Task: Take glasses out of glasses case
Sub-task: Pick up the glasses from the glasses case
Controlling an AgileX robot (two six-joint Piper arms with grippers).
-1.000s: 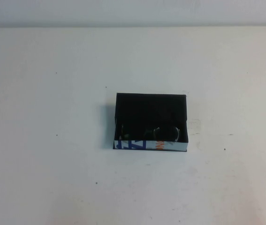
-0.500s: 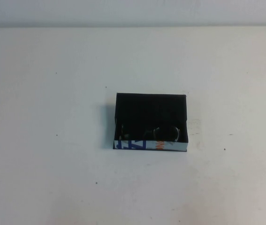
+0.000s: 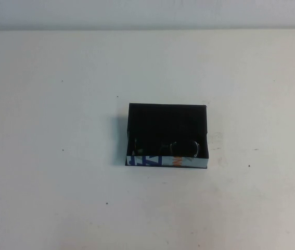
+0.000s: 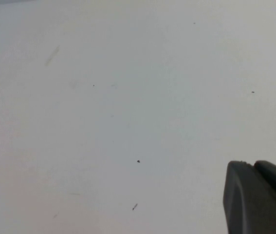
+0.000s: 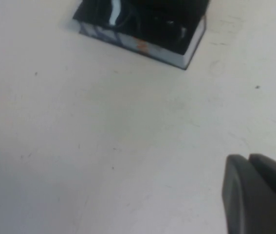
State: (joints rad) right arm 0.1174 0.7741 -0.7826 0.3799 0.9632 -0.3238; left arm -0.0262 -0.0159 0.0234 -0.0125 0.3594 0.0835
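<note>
The glasses case (image 3: pixel 152 120), an open black box with a white strip printed in blue and orange on its near side, sits in the middle of the white table. The black glasses (image 3: pixel 176 147) lie inside it along the near wall. The right wrist view shows the case (image 5: pixel 192 46) with the glasses (image 5: pixel 150 20) inside, some way ahead of my right gripper (image 5: pixel 247 158), which is shut and empty. My left gripper (image 4: pixel 252 165) is shut and empty over bare table, with the case out of its view. Neither arm shows in the high view.
The white table (image 3: pixel 59 182) has small dark specks and scuff marks. A pale wall runs along its far edge (image 3: pixel 147 28).
</note>
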